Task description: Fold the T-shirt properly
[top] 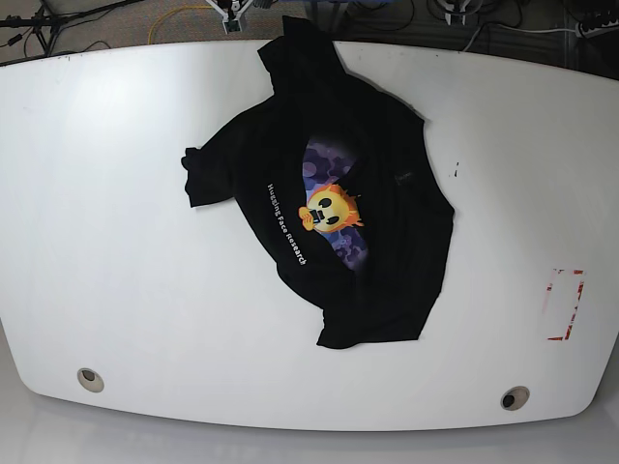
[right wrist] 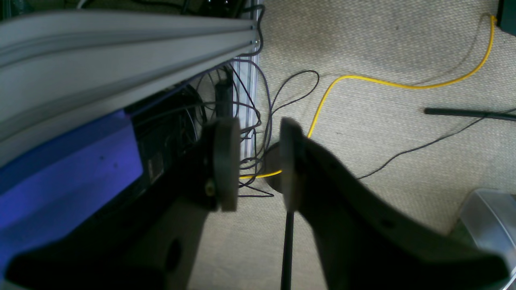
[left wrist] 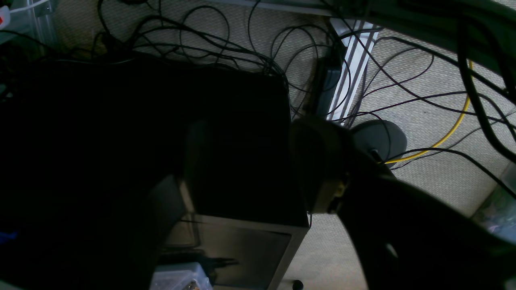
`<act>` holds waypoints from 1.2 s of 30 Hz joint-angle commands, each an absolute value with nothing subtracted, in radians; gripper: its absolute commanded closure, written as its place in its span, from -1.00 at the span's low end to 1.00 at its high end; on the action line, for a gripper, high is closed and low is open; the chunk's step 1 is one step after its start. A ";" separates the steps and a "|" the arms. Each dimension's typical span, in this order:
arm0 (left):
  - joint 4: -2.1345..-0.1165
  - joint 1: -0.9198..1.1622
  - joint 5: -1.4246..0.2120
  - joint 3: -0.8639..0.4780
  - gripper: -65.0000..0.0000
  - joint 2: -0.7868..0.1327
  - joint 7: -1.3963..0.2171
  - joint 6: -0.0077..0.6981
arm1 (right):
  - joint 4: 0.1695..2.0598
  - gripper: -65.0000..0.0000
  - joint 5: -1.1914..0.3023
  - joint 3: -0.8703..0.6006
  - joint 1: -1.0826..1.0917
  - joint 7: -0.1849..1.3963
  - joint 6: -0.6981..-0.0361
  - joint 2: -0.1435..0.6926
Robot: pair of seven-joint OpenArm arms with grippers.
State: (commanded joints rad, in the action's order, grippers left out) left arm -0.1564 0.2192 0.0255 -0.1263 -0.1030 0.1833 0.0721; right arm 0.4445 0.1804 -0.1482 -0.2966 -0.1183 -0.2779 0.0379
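Both wrist cameras look past their own jaws at the floor, not at the work surface. On the right gripper (right wrist: pixel 258 163) the jaws stand spread with an open gap, holding nothing; behind them lie carpet, a yellow cable (right wrist: pixel 363 80) and an aluminium rail (right wrist: pixel 121 36). On the left gripper (left wrist: pixel 250 161) the jaws also appear spread and empty, though that view is dark; a black box (left wrist: pixel 161 141) and tangled wires (left wrist: pixel 225 44) fill the background.

Only small parts of both arms show at the top edge of the base view. The T-shirt (top: pixel 338 203) lies print-side up on the white table (top: pixel 116 290), rotated at an angle, rumpled, one sleeve bunched toward the left and the upper end reaching the far table edge. Folding has not begun.

Risks, as judged:
- Skewed, wrinkled cloth is likely to give an uneven fold unless flattened first.
- Black arms over black fabric make edges hard to locate; a pinch may catch two layers or miss.
- Cloth at the far edge may slide off if dragged that way.
- Arms rising from below table level may strike the rim.
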 joint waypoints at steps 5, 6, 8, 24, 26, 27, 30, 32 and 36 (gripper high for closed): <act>-0.165 0.225 0.025 -0.129 -0.02 -0.103 0.181 0.073 | 0.446 0.51 0.181 -0.149 -0.298 -0.117 -0.278 0.038; -0.169 0.227 0.026 -0.128 -0.02 -0.103 0.182 0.073 | 0.448 0.51 0.180 -0.149 -0.299 -0.118 -0.278 0.038; -0.179 0.234 0.027 -0.128 -0.02 -0.103 0.182 0.072 | 0.451 0.51 0.181 -0.150 -0.303 -0.117 -0.278 0.038; -0.560 0.475 0.025 -0.133 0.01 -0.112 0.162 0.079 | 0.643 0.51 0.182 -0.146 -0.469 -0.112 -0.275 0.034; -0.582 0.504 0.024 -0.125 0.01 -0.113 0.165 0.088 | 0.715 0.51 0.179 -0.145 -0.517 -0.110 -0.275 0.030; -0.583 0.507 0.025 -0.125 0.00 -0.113 0.167 0.089 | 0.727 0.51 0.178 -0.145 -0.524 -0.110 -0.275 0.029; -0.592 0.516 0.024 -0.126 0.00 -0.114 0.170 0.088 | 0.753 0.51 0.178 -0.144 -0.542 -0.109 -0.275 0.028; -0.599 0.522 0.025 -0.126 0.01 -0.114 0.171 0.088 | 0.768 0.51 0.178 -0.144 -0.554 -0.108 -0.274 0.027; -0.615 0.535 0.025 -0.127 0.01 -0.115 0.169 0.090 | 0.793 0.51 0.178 -0.143 -0.572 -0.109 -0.275 0.024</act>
State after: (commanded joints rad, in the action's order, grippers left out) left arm -0.6145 0.5348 0.0247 -0.1273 -0.1152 0.1689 0.0899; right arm 0.7927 0.1777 -0.1433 -0.5716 -0.1086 -0.2750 0.0238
